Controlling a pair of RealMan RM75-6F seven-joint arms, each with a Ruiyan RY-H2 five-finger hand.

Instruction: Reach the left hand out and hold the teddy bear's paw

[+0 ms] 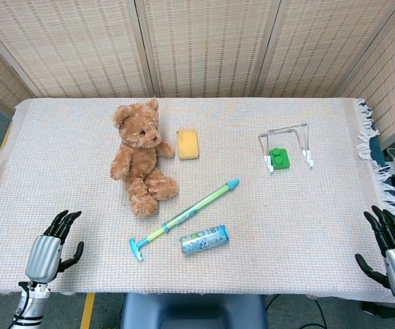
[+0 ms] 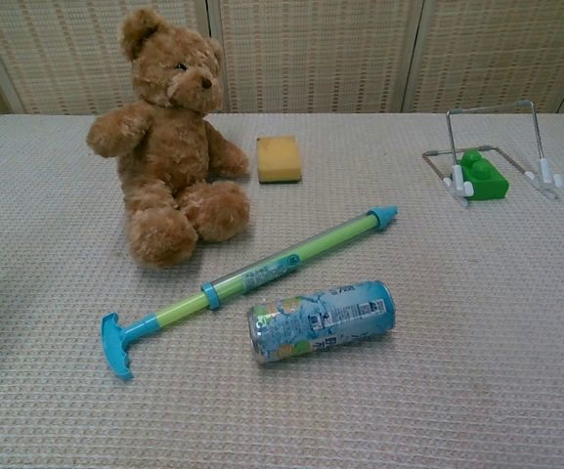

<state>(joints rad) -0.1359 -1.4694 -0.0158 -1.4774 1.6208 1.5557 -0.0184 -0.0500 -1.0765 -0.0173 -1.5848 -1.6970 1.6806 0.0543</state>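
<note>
Table point(image 1: 286, 205) under a woven cloth, nothing of the task started as far as I can judge. Teddy bear point(image 1: 141, 156) sits upright in the far-left part of the table, legs toward the robot, its paw point(image 2: 115, 132) on the robot's left side sticking out free, nothing touching it. Water squirter point(image 1: 183, 218) lies diagonal just beside the bear's feet, can point(image 1: 204, 240) on its side near that. Yellow sponge point(image 1: 187, 144) just beside the bear, green block point(image 1: 278, 158) inside a wire stand point(image 1: 286, 140) well apart to the right. Left hand point(image 1: 52, 248) at the near-left edge, fingers spread, holding nothing, well apart from the bear. Right hand point(image 1: 392, 250) at the near-right edge, likewise spread and empty. Whole reach and the hold on the paw are left.
</note>
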